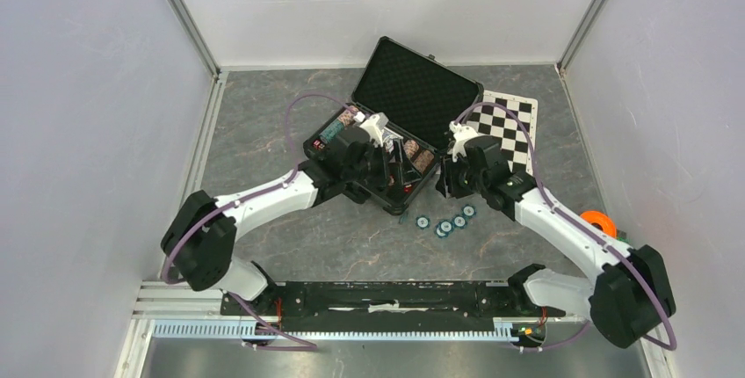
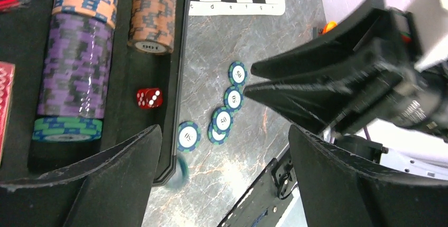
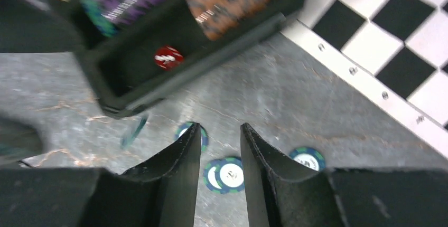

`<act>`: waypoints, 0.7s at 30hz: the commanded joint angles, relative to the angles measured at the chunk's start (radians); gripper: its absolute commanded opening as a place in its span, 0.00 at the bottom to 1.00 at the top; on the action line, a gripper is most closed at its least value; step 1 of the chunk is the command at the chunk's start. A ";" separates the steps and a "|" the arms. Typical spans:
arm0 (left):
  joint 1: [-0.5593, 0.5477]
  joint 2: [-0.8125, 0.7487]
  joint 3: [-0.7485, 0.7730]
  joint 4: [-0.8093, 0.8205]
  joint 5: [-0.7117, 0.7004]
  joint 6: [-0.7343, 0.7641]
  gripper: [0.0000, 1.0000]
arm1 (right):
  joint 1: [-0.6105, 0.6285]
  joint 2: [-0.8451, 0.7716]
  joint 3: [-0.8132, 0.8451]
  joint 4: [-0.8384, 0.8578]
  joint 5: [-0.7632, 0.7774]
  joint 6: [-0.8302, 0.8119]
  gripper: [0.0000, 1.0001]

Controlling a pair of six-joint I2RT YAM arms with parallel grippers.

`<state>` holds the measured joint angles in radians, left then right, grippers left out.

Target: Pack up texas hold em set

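The black case [image 1: 397, 195] lies open on the table, its foam lid [image 1: 417, 88] tilted back. Its slots hold purple chips [image 2: 76, 68], orange-brown chips [image 2: 153, 10], a short teal stack [image 2: 66, 129] and a red die [image 2: 149, 98]. Several teal chips [image 2: 222, 119] lie loose on the table beside the case. One more teal chip [image 2: 181, 171] is blurred and on edge at the case's near corner. My left gripper [image 2: 224, 153] hangs open and empty over that corner. My right gripper [image 3: 220, 132] is narrowly open above two overlapping chips [image 3: 231, 174], holding nothing.
The black-and-white chequered mat [image 1: 505, 123] lies right of the case. An orange piece [image 1: 598, 220] sits by the right arm. A red card deck [image 2: 5, 100] shows in the middle of the case. The two grippers are close together at the case's front right corner.
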<state>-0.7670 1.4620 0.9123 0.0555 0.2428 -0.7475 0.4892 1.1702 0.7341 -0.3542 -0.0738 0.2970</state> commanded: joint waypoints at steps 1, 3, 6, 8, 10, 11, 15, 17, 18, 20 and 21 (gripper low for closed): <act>0.005 0.045 0.116 -0.080 0.047 -0.018 0.94 | 0.025 -0.080 -0.017 0.148 -0.112 -0.055 0.40; 0.006 0.067 0.147 -0.111 0.051 -0.016 0.93 | 0.040 -0.096 -0.022 0.162 -0.110 -0.065 0.41; 0.022 0.068 0.176 -0.178 0.020 0.004 0.93 | 0.057 -0.062 0.013 0.080 0.051 -0.069 0.42; 0.038 0.038 0.172 -0.210 0.000 0.034 0.93 | 0.058 -0.039 0.014 0.060 0.036 -0.076 0.48; 0.050 -0.007 0.149 -0.232 -0.016 0.067 0.94 | 0.072 -0.044 -0.015 0.070 0.022 -0.064 0.57; 0.049 -0.031 0.133 -0.255 -0.024 0.088 0.94 | 0.079 -0.047 -0.025 0.065 0.028 -0.058 0.59; 0.029 -0.126 0.045 -0.355 -0.059 0.161 0.92 | 0.104 -0.083 -0.082 0.034 0.039 -0.058 0.69; -0.010 -0.177 -0.006 -0.399 -0.128 0.192 0.93 | 0.110 -0.105 -0.108 0.004 0.049 -0.058 0.77; -0.032 -0.204 -0.032 -0.415 -0.152 0.209 0.94 | 0.115 -0.110 -0.113 -0.024 0.059 -0.057 0.79; -0.060 -0.253 -0.083 -0.422 -0.170 0.232 0.95 | 0.131 -0.115 -0.119 -0.063 0.066 -0.059 0.80; -0.072 -0.281 -0.103 -0.417 -0.178 0.242 0.95 | 0.137 -0.121 -0.123 -0.079 0.068 -0.055 0.80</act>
<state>-0.7914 1.2667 0.8776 -0.2966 0.1371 -0.6086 0.6052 1.0817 0.6228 -0.3645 -0.0395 0.2447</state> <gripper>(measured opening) 0.947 0.799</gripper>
